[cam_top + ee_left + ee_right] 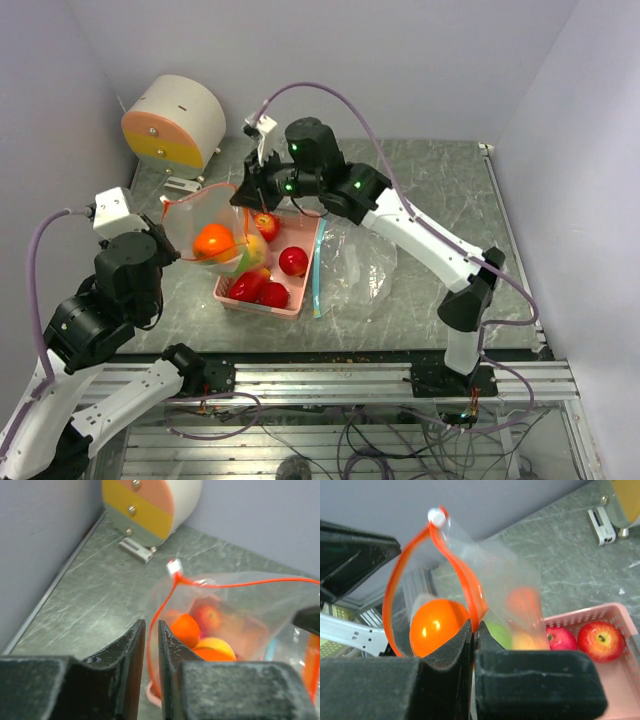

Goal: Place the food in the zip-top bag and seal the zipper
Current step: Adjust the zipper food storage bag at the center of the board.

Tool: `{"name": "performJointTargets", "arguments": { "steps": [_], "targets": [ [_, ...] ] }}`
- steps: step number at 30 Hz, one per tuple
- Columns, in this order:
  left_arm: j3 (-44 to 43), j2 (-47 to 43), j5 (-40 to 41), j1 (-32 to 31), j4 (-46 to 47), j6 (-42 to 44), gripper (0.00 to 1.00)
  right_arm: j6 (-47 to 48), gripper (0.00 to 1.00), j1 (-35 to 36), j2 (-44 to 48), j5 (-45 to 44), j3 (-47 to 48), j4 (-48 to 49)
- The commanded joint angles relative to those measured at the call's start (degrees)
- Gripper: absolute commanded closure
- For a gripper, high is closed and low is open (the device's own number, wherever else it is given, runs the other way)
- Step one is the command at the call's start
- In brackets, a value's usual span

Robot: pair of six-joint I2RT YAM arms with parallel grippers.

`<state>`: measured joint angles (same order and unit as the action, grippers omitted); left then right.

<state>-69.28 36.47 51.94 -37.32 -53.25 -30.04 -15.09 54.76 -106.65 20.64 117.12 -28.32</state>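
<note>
A clear zip-top bag (203,212) with an orange-red zipper strip (395,585) hangs open between my two grippers. It holds an orange (213,242), a green apple (498,633) and a yellow-orange fruit (216,645). My left gripper (152,630) is opening at the bag's rim at its left (170,243). My right gripper (474,627) is shut on the rim at its right (258,196). Red apples (293,261) lie in the pink basket (304,282). A second clear bag (358,262) with a teal-blue strip (317,272) lies flat to the right of the basket.
A round cream drawer unit with pink and yellow fronts (175,122) stands at the back left by the wall, and shows in the left wrist view (150,507). The held bag hangs over the basket's left end. A metal rail (350,380) runs along the near edge.
</note>
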Motion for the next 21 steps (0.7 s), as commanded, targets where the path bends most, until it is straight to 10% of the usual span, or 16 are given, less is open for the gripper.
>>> {"name": "performJointTargets", "arguments": {
  "steps": [1, 8, 21],
  "targets": [
    [0.52, -2.16, -7.9, 0.23, 13.2, 4.08, 0.66, 0.56, 1.0, -1.16, -5.0, 2.87, 9.67, -8.17],
    [7.14, -6.88, -15.0, 0.23, 18.92, 6.7, 0.2, 5.14, 1.0, -2.13, 0.55, -0.06, 1.62, -9.91],
    [9.78, -7.19, -18.96, 0.23, 17.6, 14.22, 0.35, 12.41, 1.0, -5.55, 8.47, 13.26, -3.27, -9.74]
  ]
}}
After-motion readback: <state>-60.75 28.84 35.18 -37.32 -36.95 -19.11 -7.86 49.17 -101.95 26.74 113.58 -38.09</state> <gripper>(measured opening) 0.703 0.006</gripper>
